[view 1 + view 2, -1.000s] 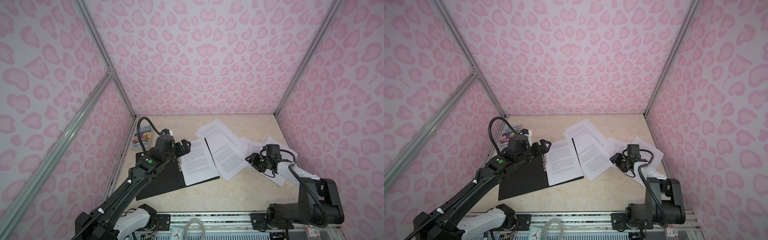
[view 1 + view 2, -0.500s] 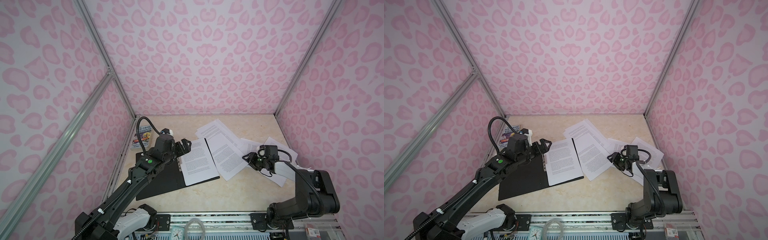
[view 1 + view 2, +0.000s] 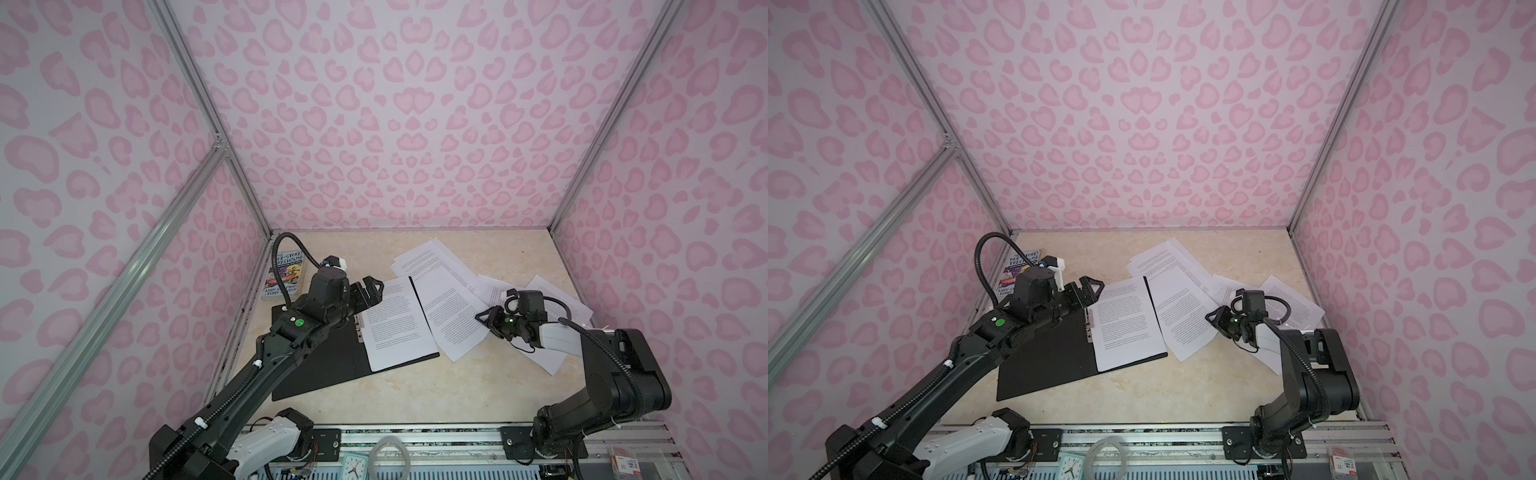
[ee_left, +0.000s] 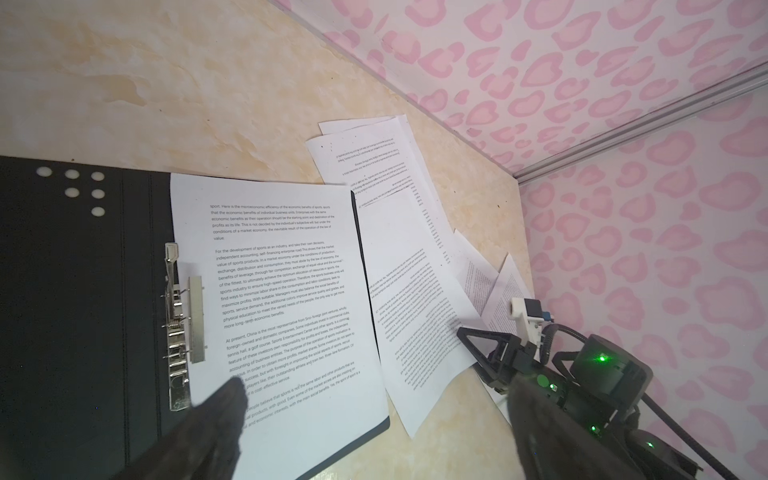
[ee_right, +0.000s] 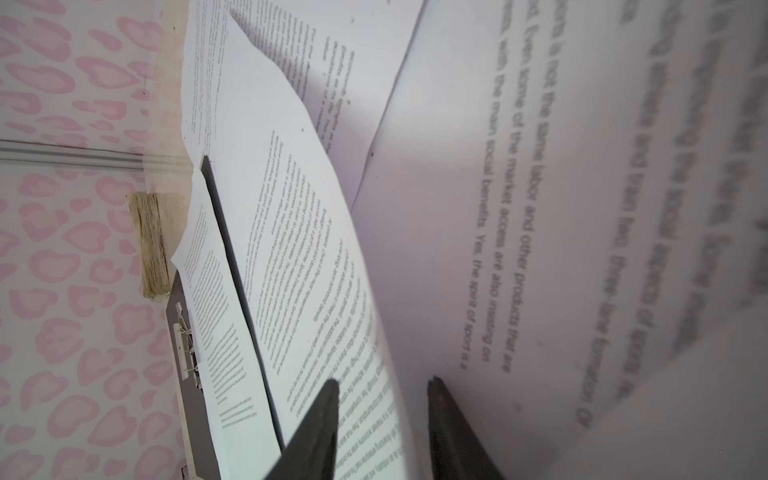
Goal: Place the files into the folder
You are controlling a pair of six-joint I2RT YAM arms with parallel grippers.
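- Grip comes first: the right gripper point(image 5: 383, 382) has its fingertips a little apart around the raised edge of one loose sheet point(image 3: 453, 320). I judge they must meet on the paper before any pull.
- The files point(image 3: 1287, 299) fan from the desk's point(image 3: 478, 386) middle toward its right edge. The folder point(image 3: 328, 365) lies open near the left edge, with a filed sheet point(image 3: 395, 324) inside.
- The left gripper point(image 3: 368, 291) hangs spread wide above the clip strip point(image 4: 183, 324), holding nothing.
- Slide low and flat, so neighbouring sheets are not dragged along.
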